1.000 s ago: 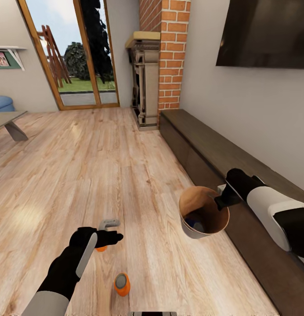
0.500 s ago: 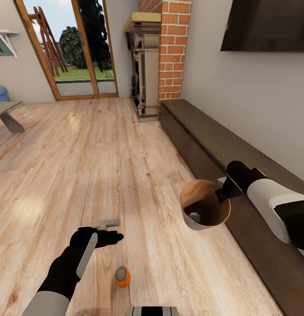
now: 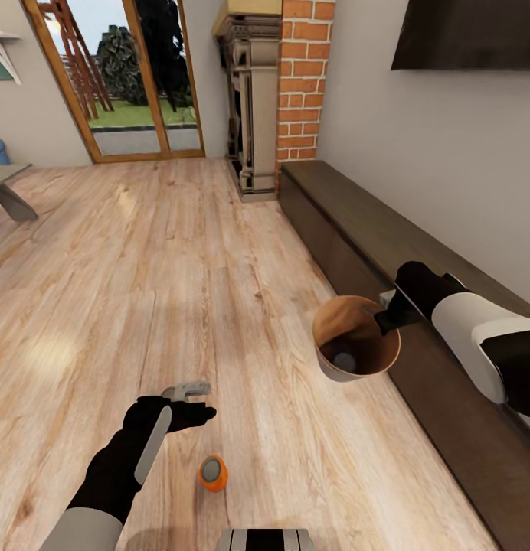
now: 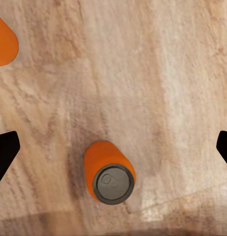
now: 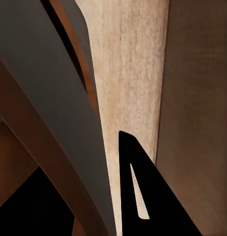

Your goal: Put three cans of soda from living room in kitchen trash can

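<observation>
Hanging spread over the floor (image 3: 219,252), your left fingers (image 3: 190,390) are wide open and hold nothing; in the left wrist view their dark tips sit far apart with an orange can (image 4: 109,171) upright on the planks between them. A second orange can (image 4: 4,39) shows at the edge of that view. From the head view, one orange can (image 3: 213,473) stands just beside your left hand, nearer the robot.

Your right fingers (image 3: 387,315) are clamped on the rim of the bin (image 3: 354,340), carried tilted beside the long dark cabinet (image 3: 418,252). A can (image 3: 343,360) with a grey top lies at its bottom.

Since a second ago the orange can that peeked out under your left hand is no longer seen from the head, which has tilted down; the dark can in the bin has settled. Two cans are left, and the left hand looks lined up for a descent.
</observation>
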Tool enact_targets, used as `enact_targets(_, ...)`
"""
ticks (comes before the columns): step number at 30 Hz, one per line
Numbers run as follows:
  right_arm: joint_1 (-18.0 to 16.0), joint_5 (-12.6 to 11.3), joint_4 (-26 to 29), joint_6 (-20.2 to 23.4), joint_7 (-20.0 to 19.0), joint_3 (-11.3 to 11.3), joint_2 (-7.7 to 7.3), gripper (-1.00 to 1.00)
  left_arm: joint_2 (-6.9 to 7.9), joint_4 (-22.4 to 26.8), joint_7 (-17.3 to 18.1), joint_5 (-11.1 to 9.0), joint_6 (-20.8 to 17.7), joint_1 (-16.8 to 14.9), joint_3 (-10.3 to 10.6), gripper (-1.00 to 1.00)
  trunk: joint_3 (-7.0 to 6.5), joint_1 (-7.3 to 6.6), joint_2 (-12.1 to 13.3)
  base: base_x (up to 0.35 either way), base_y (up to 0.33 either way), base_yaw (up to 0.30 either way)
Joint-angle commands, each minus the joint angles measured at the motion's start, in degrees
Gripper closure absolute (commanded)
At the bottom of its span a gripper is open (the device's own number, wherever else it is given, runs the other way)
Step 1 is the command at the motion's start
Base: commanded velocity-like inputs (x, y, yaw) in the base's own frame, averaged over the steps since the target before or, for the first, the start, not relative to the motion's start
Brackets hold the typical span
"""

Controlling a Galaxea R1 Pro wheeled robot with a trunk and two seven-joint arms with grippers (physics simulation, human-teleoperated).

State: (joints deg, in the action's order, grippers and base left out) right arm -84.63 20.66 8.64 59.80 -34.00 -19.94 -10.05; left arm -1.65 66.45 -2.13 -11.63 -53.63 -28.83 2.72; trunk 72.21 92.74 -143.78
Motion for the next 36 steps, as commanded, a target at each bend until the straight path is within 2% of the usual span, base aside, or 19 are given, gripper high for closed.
enact_targets(1,-0.09,-0.89,0.00,0.20,0.00,0.51,0.03,1.00,-0.01,0.00,-0.05,-0.01,0.02,0.00,0.00,-1.00,0.00,-0.01,0.00,0.000,0.000,0.000)
enact_targets(6,-0.73,-0.89,-0.05,0.20,-0.01,0.45,0.06,1.00,-0.02,0.00,-0.20,-0.02,0.08,0.00,0.00,-1.00,1.05,0.10,-0.06,0.000,0.000,0.000)
enact_targets(12,-1.97,-0.89,-0.17,0.20,-0.01,0.43,0.04,1.00,-0.18,-0.01,-0.31,0.05,0.10,0.00,0.00,-1.00,2.83,0.25,-0.14,0.000,0.000,0.000)
enact_targets(24,-2.37,-0.89,-0.12,0.20,-0.02,0.43,0.11,1.00,-0.79,-0.09,-0.47,0.20,0.10,0.00,0.10,-1.00,6.53,0.56,-0.30,0.000,0.000,0.000)
enact_targets(29,-2.38,-0.89,-0.16,0.20,-0.02,0.38,0.12,1.00,-1.30,-0.09,-0.44,0.20,0.10,0.00,0.16,-1.00,6.81,0.56,-0.30,0.000,0.000,0.000)
enact_targets(36,-2.37,-0.83,-0.18,0.20,-0.02,0.28,0.12,1.00,-1.51,-0.11,-0.45,0.20,0.14,0.00,0.18,-1.00,8.41,0.74,-0.39,0.000,0.000,0.000)
